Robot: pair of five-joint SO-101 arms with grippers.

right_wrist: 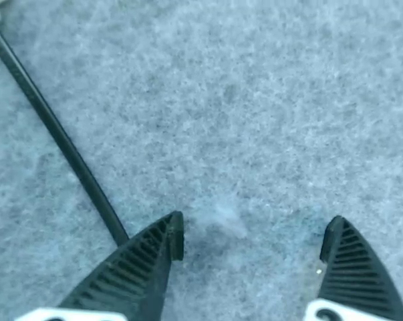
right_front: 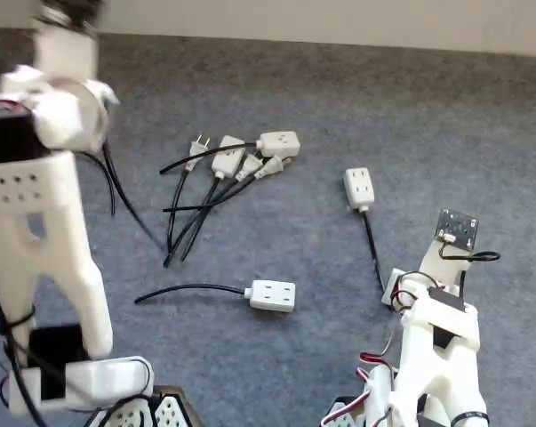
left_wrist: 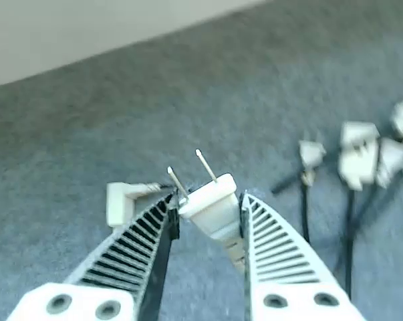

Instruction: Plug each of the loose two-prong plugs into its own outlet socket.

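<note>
While the left pincer (left_wrist: pixel 209 198) is clamped on a two-prong plug (left_wrist: pixel 213 208), both fingers press the plug's white body and its two metal prongs stick out bare past the fingertips. Just behind one finger lies a white piece (left_wrist: pixel 124 200); whether it is a plug or a socket I cannot tell.

Seen from above, the left arm (right_front: pixel 36 205) stands along the 9 o'clock edge of the grey table (right_front: pixel 428 116), and the right arm (right_front: pixel 436 347) rises at about 5 o'clock.

A cluster of plugs and sockets (right_front: pixel 241 156) lies between 11 and 12 o'clock of the table's middle. Its white pieces sit close together, and their black cords fan out toward 7 o'clock. At the 9 o'clock end of the cluster is a loose plug (right_front: pixel 196 147) with its prongs pointing toward 1 o'clock.

One socket (right_front: pixel 272 295) lies alone at 6 o'clock, its cord trailing toward 9 o'clock. A second socket (right_front: pixel 359 188) lies at about 2 o'clock, well apart from the first, and its cord runs toward 6 o'clock, up to the right arm.

The right pincer (right_wrist: pixel 254 224) has its fingers spread wide with nothing between them, low over bare table. A black cord (right_wrist: pixel 54 134) passes just beside one fingertip.
</note>
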